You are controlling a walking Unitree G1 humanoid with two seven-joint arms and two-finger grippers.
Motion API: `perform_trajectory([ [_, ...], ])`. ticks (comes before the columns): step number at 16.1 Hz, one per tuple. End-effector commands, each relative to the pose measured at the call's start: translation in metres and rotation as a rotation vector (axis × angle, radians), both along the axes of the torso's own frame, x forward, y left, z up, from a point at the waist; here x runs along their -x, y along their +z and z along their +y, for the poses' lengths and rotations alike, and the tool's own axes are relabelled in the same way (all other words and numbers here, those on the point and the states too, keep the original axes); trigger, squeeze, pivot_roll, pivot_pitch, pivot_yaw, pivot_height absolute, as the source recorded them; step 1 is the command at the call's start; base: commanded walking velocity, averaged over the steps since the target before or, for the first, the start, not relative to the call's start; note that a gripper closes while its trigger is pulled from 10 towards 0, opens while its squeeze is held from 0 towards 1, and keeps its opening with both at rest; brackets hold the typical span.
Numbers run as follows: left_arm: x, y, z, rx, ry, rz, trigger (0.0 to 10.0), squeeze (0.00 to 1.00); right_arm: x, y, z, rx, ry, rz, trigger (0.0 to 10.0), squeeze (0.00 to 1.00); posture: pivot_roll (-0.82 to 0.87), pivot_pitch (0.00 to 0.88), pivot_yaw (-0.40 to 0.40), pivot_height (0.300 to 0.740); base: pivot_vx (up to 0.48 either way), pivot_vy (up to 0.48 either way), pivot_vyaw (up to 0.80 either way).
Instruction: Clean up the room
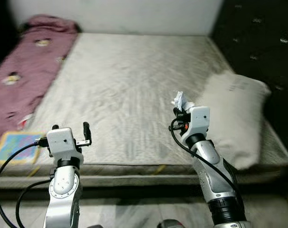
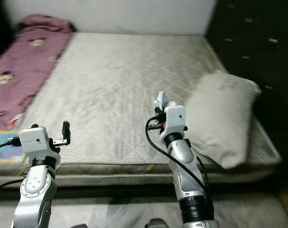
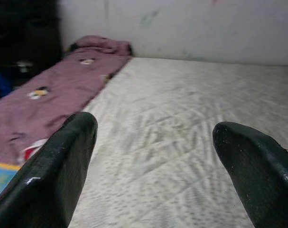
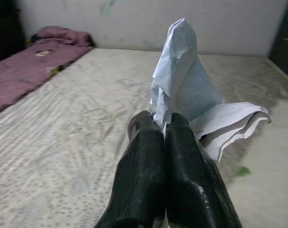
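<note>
Left eye view showed a wide bed (image 1: 134, 90) with a bare grey mattress, reaching from the robot to the white wall. A purple blanket (image 1: 25, 71) lay along the left side of the bed, and a grey pillow (image 1: 236, 116) lay on its right side, near the front edge. A colourful book (image 1: 15, 147) rested at the front left corner, just beside the blanket.

The right pincer (image 1: 181, 110) was held up over the front part of the mattress, just beside the pillow. Its fingers were pressed together on a crumpled white paper (image 4: 186, 90), which stood up above the fingertips. The left pincer (image 1: 83, 135) hovered over the front edge of the bed, with its fingers spread and nothing between them.

I judged that the paper was already picked up as rubbish, so the carrying step was in hand. The next move called for finding a bin and keeping the grip firm on the way.
</note>
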State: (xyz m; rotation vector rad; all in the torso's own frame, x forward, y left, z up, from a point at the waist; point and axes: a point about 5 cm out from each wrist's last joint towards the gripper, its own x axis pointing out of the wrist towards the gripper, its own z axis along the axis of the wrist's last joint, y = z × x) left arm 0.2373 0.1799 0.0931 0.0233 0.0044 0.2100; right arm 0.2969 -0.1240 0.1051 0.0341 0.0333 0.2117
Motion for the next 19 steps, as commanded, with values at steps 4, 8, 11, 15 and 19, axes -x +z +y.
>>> perform_trajectory([
  [4, -0.0029, 0.0012, -0.0032, 0.014, -0.017, 0.003, 10.0, 0.00, -0.0038, 0.0034, 0.0014, -0.004, 0.012, 0.005, 10.0, 0.00, -0.05, 0.013, -0.018, 0.740, 0.000, 0.000, -0.80],
  [8, -0.0009, -0.0004, -0.0029, 0.046, -0.007, 0.005, 10.0, 0.00, -0.0029, 0.0011, -0.0007, -0.015, 0.003, 0.022, 10.0, 0.00, -0.05, 0.014, -0.016, 0.740, 0.000, 0.000, -0.80],
  [11, -0.0032, 0.0008, -0.0048, 0.051, -0.024, -0.002, 10.0, 0.00, -0.0046, 0.0026, 0.0013, -0.023, 0.011, 0.010, 10.0, 0.00, -0.04, 0.005, -0.017, 0.740, 0.000, 0.000, -0.22],
  [15, -0.0051, 0.0009, -0.0064, 0.059, -0.031, -0.005, 10.0, 0.00, -0.0059, 0.0024, 0.0031, -0.025, 0.020, 0.010, 10.0, 0.00, -0.04, 0.000, -0.021, 0.740, 0.000, 0.000, 0.00],
  [19, -0.0062, 0.0009, -0.0080, 0.075, -0.038, -0.005, 10.0, 0.00, -0.0061, 0.0023, 0.0040, -0.025, 0.024, 0.009, 10.0, 0.00, -0.04, 0.000, -0.019, 0.740, 0.000, 0.000, 0.00],
])
